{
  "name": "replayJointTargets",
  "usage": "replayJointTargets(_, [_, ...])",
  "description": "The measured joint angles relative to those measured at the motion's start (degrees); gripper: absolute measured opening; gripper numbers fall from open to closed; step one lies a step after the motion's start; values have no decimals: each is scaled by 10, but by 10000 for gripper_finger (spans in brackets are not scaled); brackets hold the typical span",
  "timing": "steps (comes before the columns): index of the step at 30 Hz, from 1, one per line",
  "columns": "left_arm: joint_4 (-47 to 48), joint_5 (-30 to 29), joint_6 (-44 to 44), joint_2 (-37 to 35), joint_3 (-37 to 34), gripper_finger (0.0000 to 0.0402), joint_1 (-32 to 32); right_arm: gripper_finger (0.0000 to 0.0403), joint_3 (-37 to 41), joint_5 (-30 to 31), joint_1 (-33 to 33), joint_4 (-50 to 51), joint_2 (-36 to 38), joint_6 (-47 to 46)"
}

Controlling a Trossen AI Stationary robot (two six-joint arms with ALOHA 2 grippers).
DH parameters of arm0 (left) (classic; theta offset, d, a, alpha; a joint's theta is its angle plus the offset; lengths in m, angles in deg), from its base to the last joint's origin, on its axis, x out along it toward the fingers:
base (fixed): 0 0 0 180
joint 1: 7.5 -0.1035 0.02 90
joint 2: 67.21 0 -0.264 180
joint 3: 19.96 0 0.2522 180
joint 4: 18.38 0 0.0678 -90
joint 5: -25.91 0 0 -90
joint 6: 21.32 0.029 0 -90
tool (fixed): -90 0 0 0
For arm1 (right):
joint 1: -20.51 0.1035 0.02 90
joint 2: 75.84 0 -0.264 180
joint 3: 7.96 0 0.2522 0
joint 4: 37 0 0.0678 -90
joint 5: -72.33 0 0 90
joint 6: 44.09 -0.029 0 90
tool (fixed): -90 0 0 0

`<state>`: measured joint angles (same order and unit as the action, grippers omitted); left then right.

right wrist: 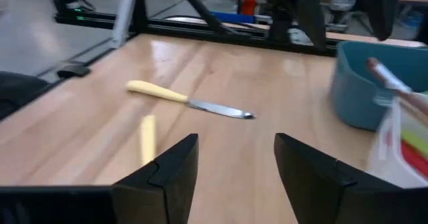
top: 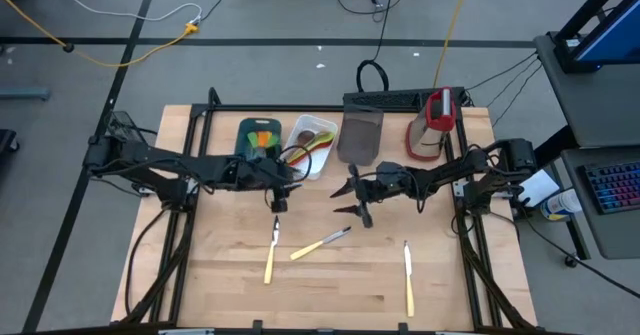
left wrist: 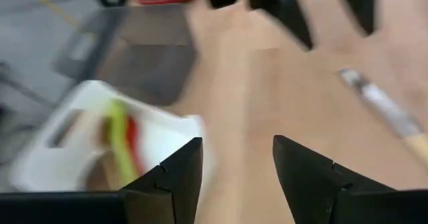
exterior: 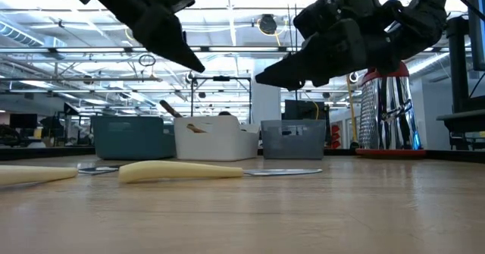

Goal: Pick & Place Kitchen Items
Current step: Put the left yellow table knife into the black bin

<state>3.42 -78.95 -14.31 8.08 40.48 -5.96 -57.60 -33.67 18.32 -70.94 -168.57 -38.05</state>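
Wooden table (top: 340, 285), carrying three trays along the far edge: teal tray (top: 258, 138) with green and orange utensils, white tray (top: 309, 146) with yellow, green and red utensils, grey-brown tray (top: 360, 135). Beside those, upright red-and-white grater (top: 430, 125). Left claw (top: 277, 203) hovering just in front of the white tray, fingers apart, nothing between them. Right claw (top: 352, 197) hovering near table centre, fingers apart, likewise empty. Three pale-handled knives flat on the table: left knife (top: 271, 251), middle knife (top: 320, 243), right knife (top: 408, 278), all apart from both claws.
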Motion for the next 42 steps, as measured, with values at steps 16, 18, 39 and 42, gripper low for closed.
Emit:
replayJointTargets(16, [8,66,-320,5,0,186,53,198,0,-6,31,0,0,7])
replayJointTargets(18, [23,85,-366,4,0,186,63,198,0,-6,30,0,0,7])
replayJointTargets(39, [202,82,-877,25,0,186,201,196,0,-6,30,-1,0,78])
replayJointTargets(42, [196,96,-929,54,0,186,222,196,0,-6,30,-3,0,112])
